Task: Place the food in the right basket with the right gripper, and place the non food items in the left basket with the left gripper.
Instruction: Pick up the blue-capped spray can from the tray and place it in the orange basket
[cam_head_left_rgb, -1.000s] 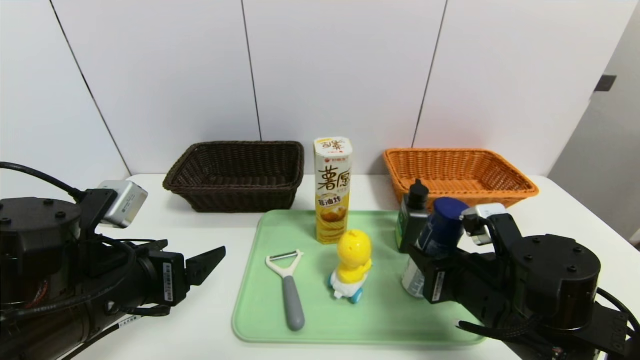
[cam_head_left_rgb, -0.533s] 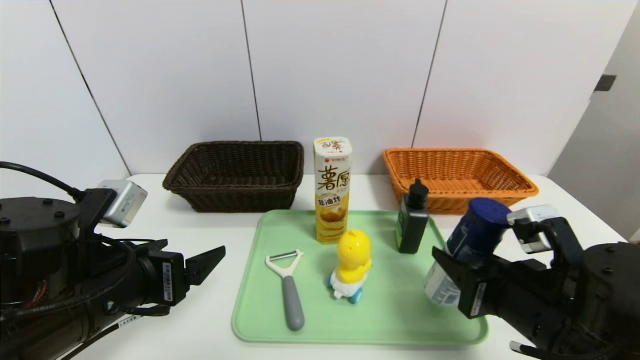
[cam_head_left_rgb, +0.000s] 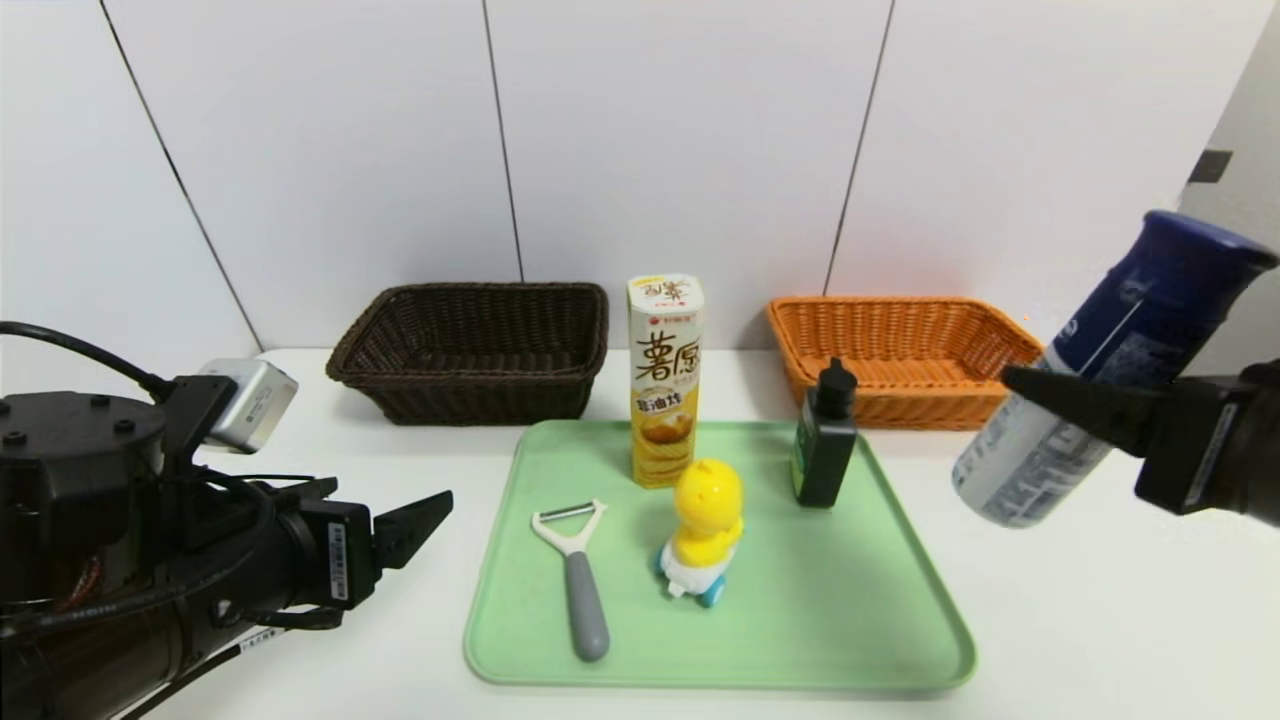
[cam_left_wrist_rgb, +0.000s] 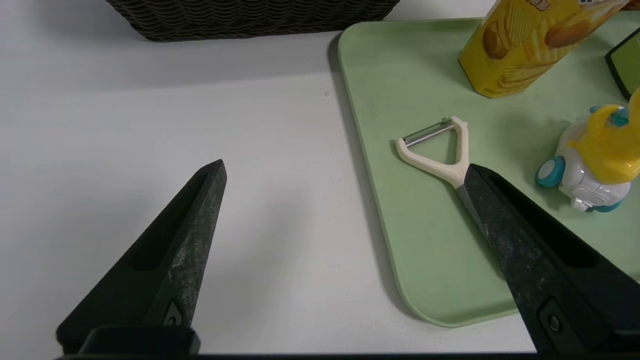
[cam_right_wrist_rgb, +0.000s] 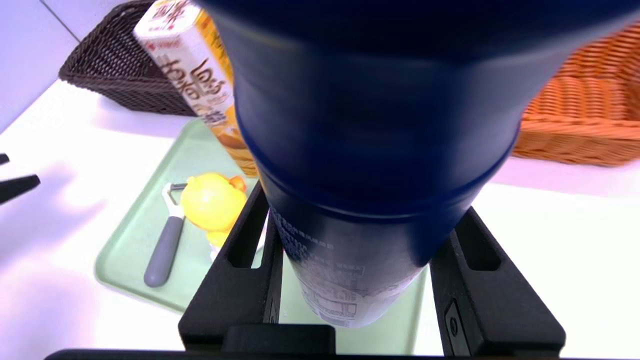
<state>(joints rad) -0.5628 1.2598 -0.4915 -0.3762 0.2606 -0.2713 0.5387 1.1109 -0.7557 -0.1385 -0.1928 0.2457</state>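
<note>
right gripper (cam_head_left_rgb: 1075, 405): far finger hidden behind bottle (cam_head_left_rgb: 1110, 370) | arm cropped

Large brown Chinese characters, 薯愿, are printed on the white upper half of the tall yellow snack box (cam_head_left_rgb: 665, 380), with smaller characters above them near its top and a further line below them on the yellow part, too small to be made out. Fine white print is carried on the label of the blue can (cam_head_left_rgb: 1100, 375), but none of it can be read. White stickers are seen on both gripper bodies, their print illegible.
</note>
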